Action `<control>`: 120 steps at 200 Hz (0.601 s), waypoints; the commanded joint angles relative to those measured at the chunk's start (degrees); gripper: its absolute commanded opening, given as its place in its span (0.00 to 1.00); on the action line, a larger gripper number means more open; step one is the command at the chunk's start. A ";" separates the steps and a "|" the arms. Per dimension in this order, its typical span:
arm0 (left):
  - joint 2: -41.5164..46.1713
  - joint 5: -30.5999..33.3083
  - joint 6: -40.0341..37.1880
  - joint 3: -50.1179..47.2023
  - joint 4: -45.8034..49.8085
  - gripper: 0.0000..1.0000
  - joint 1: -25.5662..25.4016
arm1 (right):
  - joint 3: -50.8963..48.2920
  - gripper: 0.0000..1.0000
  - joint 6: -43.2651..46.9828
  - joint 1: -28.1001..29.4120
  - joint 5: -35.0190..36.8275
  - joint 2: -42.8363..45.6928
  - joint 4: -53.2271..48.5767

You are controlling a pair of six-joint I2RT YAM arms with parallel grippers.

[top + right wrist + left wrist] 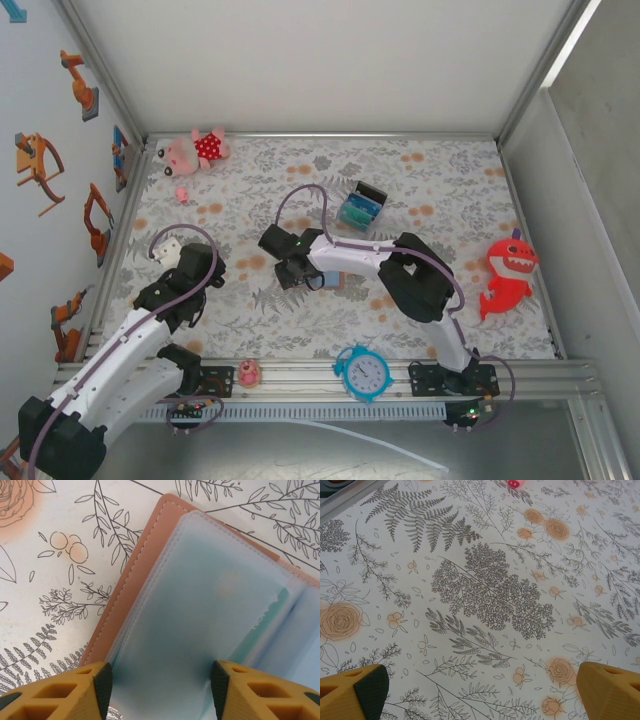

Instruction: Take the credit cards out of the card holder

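Observation:
The card holder (pixel 125 580) lies open on the flowered cloth, with a tan leather edge and blue-grey translucent pockets (pixel 200 610). A teal card (pixel 267 612) shows through a pocket on the right. My right gripper (pixel 160 685) is open, its fingers standing either side of the pocket sleeve just above it. From above, the right gripper (pixel 290 272) sits mid-table, covering most of the card holder (pixel 347 281). My left gripper (pixel 482 690) is open over bare cloth with nothing between its fingers, at the table's left (pixel 172 252).
A small black box with teal-blue cards (pixel 362 205) stands behind the right arm. A pink plush pig (pixel 197 150) lies at the back left, a red shark toy (pixel 507 272) at the right. A blue clock (pixel 362 373) and a small pink toy (pixel 249 373) rest on the front rail.

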State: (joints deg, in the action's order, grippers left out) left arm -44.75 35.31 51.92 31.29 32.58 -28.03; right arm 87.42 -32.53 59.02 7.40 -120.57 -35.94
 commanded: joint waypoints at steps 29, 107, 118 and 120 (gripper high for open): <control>0.32 -2.60 -3.38 1.33 -1.00 0.97 0.43 | -3.91 0.45 1.21 -0.37 2.17 2.95 -1.56; 1.81 -5.65 -4.84 2.13 -3.63 0.97 -2.00 | -8.31 0.13 4.21 -0.85 6.08 8.97 -1.14; 2.44 -4.73 -4.60 1.95 -4.07 0.97 -3.27 | -9.40 0.13 4.32 -1.01 6.20 10.28 -0.89; 2.53 -4.55 -4.56 1.92 -4.16 0.97 -3.55 | -9.68 0.13 4.37 -1.06 6.22 10.45 -0.84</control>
State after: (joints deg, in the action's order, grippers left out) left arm -43.88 30.24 47.94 31.92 29.95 -29.54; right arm 80.03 -29.23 58.52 10.94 -114.43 -35.51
